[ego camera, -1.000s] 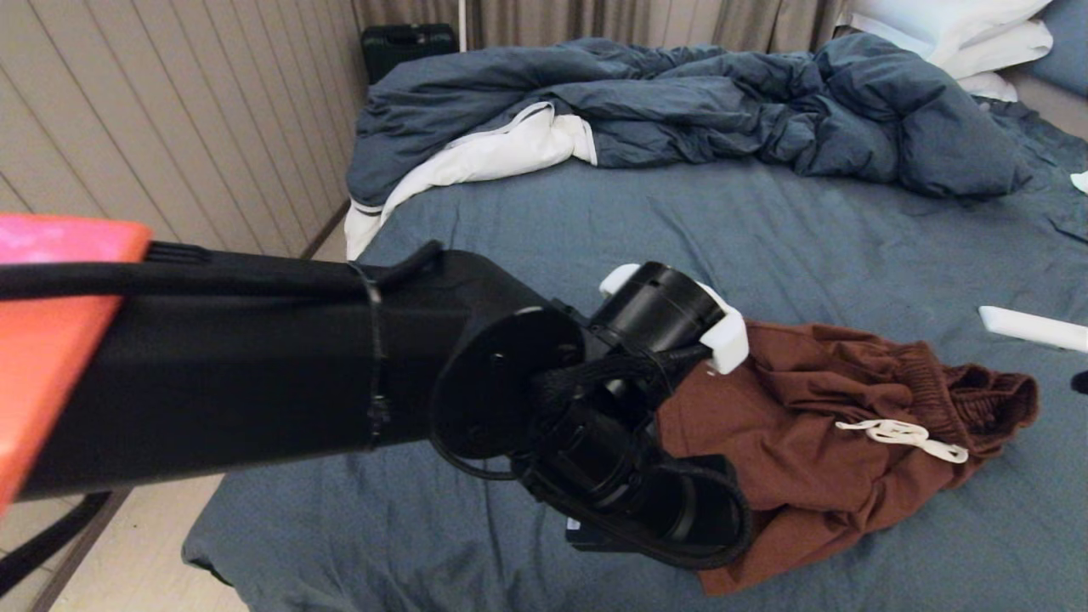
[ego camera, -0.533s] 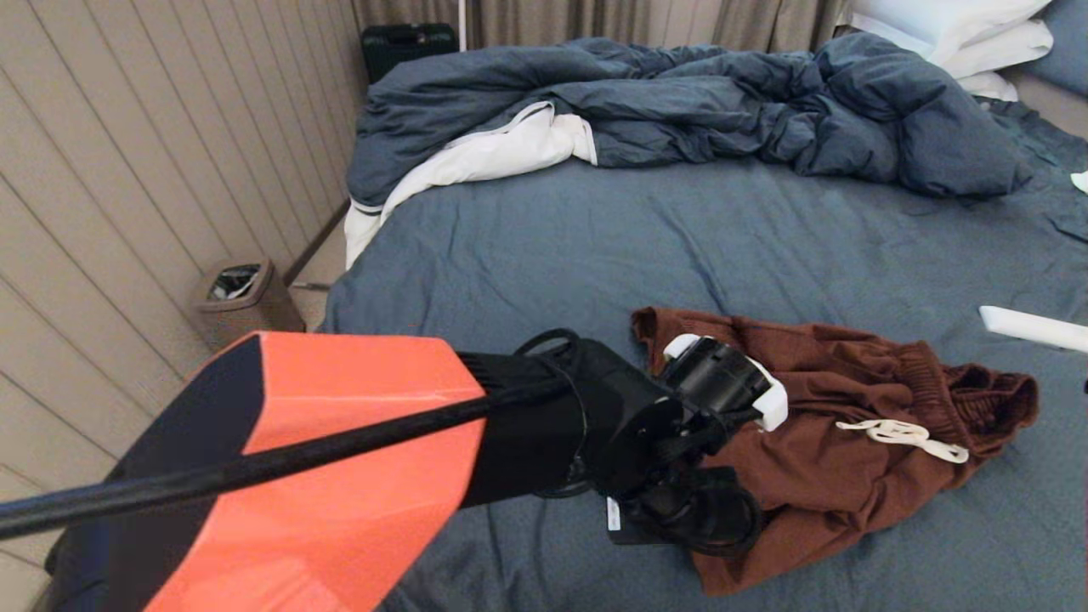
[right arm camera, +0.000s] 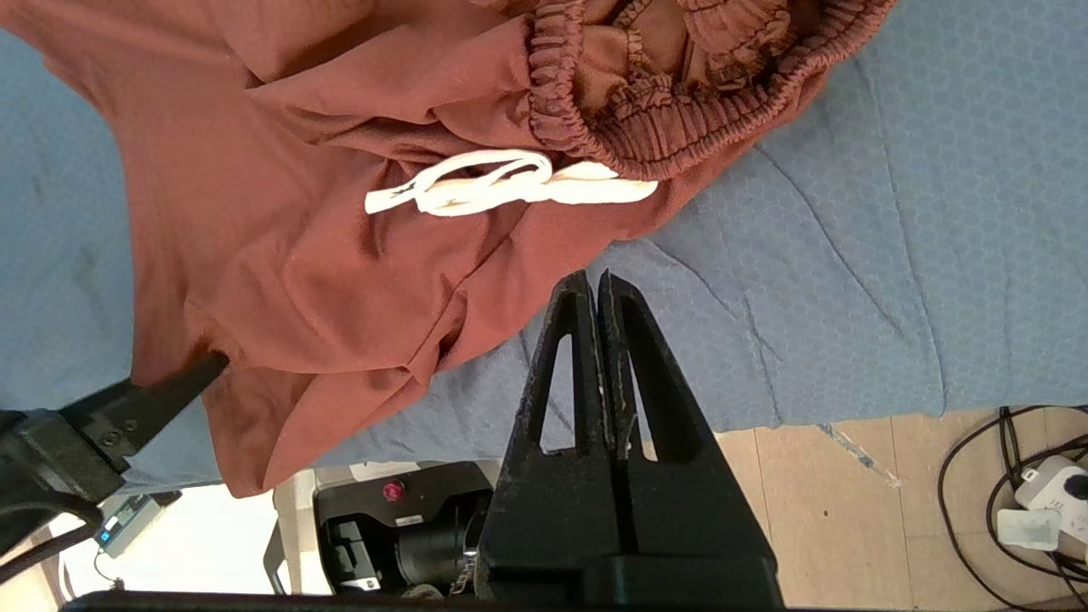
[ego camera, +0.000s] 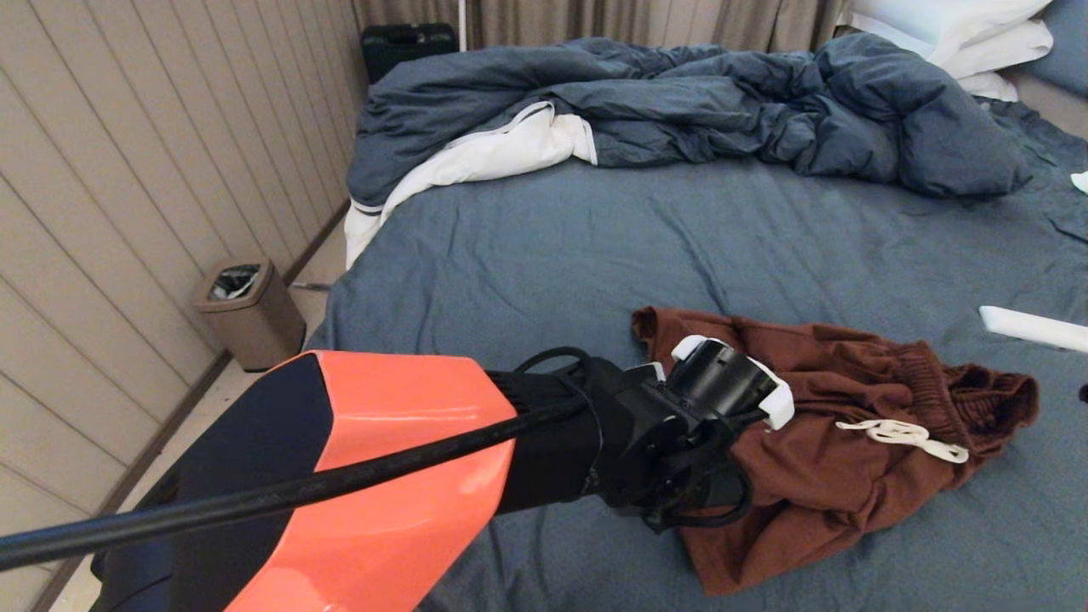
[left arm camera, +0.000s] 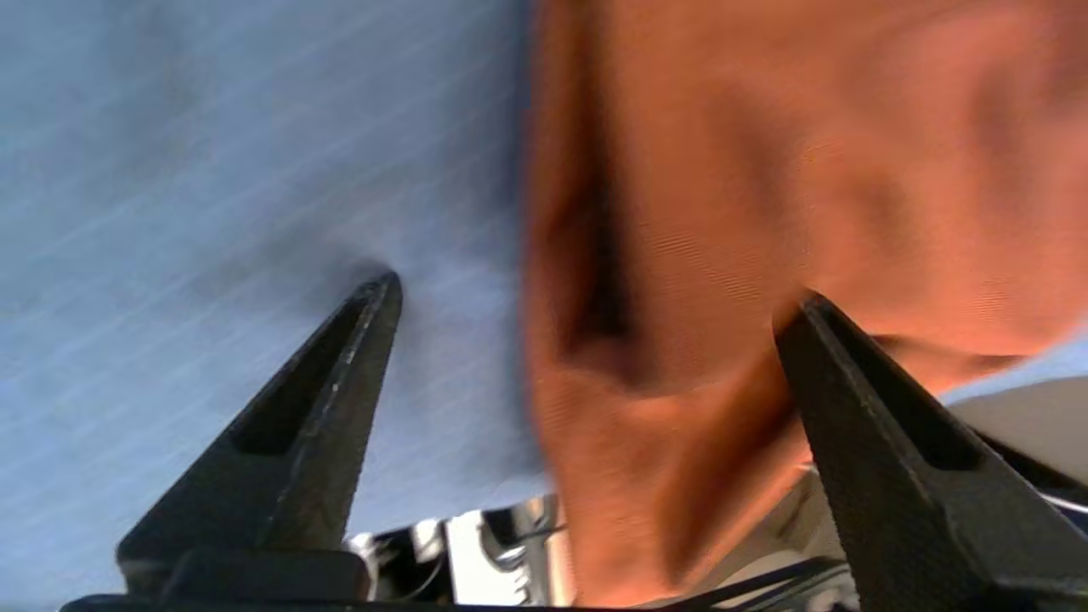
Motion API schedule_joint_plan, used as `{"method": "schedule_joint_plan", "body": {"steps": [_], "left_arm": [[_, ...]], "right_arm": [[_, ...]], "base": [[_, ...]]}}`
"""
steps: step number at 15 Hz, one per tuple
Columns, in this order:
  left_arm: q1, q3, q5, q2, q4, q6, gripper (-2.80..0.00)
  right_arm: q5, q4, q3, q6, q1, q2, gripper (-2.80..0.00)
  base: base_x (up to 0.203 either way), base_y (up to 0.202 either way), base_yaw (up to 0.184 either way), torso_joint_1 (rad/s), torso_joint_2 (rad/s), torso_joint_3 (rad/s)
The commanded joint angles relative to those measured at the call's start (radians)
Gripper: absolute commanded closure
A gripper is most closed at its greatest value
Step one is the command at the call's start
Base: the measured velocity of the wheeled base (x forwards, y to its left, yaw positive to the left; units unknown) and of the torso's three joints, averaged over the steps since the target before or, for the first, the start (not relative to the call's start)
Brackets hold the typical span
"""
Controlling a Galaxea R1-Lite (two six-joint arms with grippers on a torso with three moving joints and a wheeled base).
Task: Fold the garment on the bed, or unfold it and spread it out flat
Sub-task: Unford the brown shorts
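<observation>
My left gripper (left arm camera: 586,293) hangs at the garment's (ego camera: 837,442) near edge on the bed (ego camera: 552,246), jaws wide apart, gripping nothing. My right gripper (right arm camera: 597,285) hovers beside the waistband, jaws pressed closed and empty.

Head looks down — wrists close over garment (right arm camera: 340,221).

You see the garment (ego camera: 816,459) as matt rust-brown knit cloth with a white cord drawstring (ego camera: 903,439). The bed (ego camera: 595,246) wears a matt, faintly textured slate-blue sheet. The left gripper (left arm camera: 586,297) has dull black, finely textured fingers.
</observation>
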Motion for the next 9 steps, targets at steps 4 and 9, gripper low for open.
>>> {"method": "schedule_joint_plan", "body": {"steps": [4,9], "left_arm": [[-0.043,-0.001,-0.012,-0.011,-0.015,-0.006,-2.80],[-0.102,-0.003,-0.013,0.029,-0.044,0.001,-2.80]], "right_arm": [[0.004,0.004,0.005,0.000,-0.002,-0.003,0.00],[0.019,-0.018,0.024,-0.001,-0.009,0.005,0.00]], "base": [[0.000,0.000,0.000,0.000,0.00,0.000],[0.000,0.000,0.000,0.000,0.00,0.000]]}}
